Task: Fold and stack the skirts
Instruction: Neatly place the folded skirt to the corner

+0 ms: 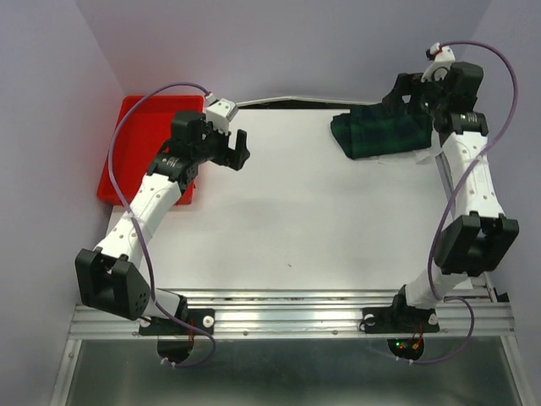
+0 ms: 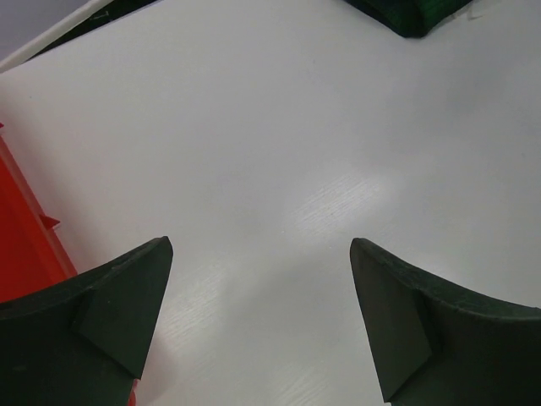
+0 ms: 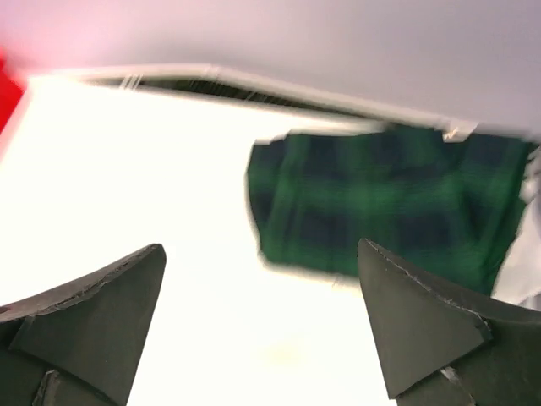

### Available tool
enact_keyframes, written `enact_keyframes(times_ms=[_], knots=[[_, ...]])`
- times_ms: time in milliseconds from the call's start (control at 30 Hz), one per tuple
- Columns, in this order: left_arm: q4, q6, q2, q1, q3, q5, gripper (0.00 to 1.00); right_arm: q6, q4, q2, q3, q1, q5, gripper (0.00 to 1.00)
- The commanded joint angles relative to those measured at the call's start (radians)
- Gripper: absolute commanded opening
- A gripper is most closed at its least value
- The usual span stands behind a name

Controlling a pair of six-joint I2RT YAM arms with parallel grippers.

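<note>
The dark green and navy tartan skirt (image 1: 380,134) lies folded at the back right of the white table. A thin white garment (image 1: 402,159) shows as an edge under its near side. The skirt also shows in the right wrist view (image 3: 389,211), blurred, with white fabric (image 3: 528,275) at the right edge. My right gripper (image 1: 406,91) is open and empty, above the skirt's far right part; in its own view (image 3: 260,249) the jaws stand wide apart. My left gripper (image 1: 237,150) is open and empty over bare table (image 2: 260,244), far left of the skirt, whose corner (image 2: 406,13) shows in its view.
A red plastic tray (image 1: 127,148) sits at the back left, beside my left arm, and its edge shows in the left wrist view (image 2: 21,245). Walls enclose the table on the left, back and right. A metal rail (image 1: 287,309) runs along the near edge.
</note>
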Motion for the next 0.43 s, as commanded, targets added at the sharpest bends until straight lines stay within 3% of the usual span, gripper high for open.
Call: enact_keyframes(times_ms=[0, 167, 400], knots=[[0.012, -0.036, 0.008, 0.006, -0.003, -0.078, 0.98, 0.009, -0.127, -0.155, -0.287, -0.005, -0.161, 1.00], [0.042, -0.001, -0.026, 0.014, -0.131, -0.131, 0.98, -0.025, -0.146, -0.336, -0.620, 0.004, -0.230, 1.00], [0.065, 0.028, -0.116, 0.017, -0.248, -0.126, 0.98, -0.028, -0.144, -0.474, -0.797, 0.013, -0.239, 1.00]])
